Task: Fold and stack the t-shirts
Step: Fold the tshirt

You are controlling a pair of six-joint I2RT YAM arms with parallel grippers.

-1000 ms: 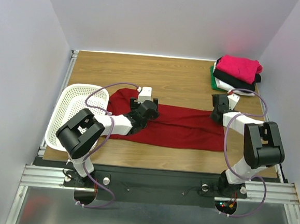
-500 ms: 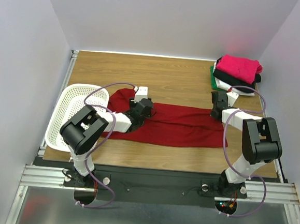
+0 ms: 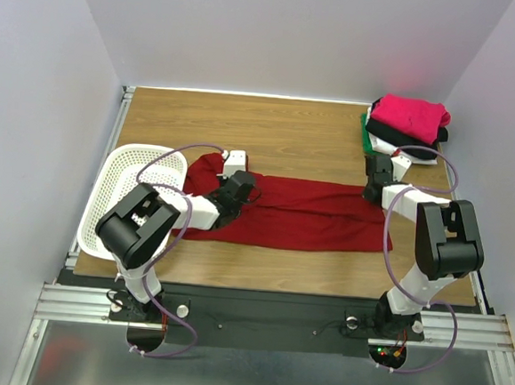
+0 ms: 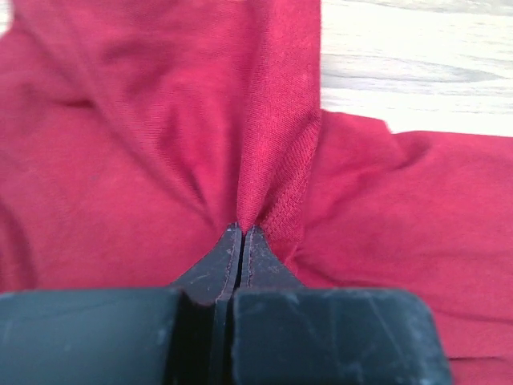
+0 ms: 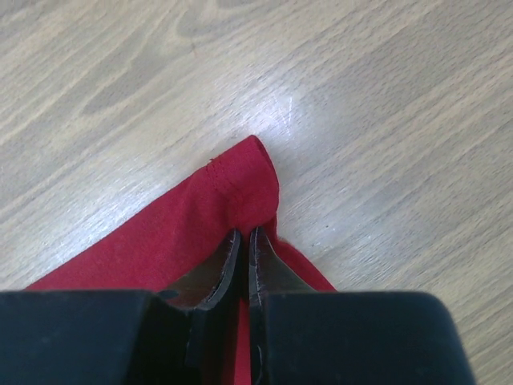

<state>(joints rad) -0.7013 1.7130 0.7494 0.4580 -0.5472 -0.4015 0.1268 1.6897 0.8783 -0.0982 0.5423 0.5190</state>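
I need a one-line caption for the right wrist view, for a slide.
Right gripper shut on a corner of the dark red t-shirt, with the wooden table beneath.

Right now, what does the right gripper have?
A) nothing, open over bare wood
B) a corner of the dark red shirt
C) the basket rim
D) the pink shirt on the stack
B: in the right wrist view the right gripper is shut on a folded corner of the dark red shirt, with bare table beyond that corner.
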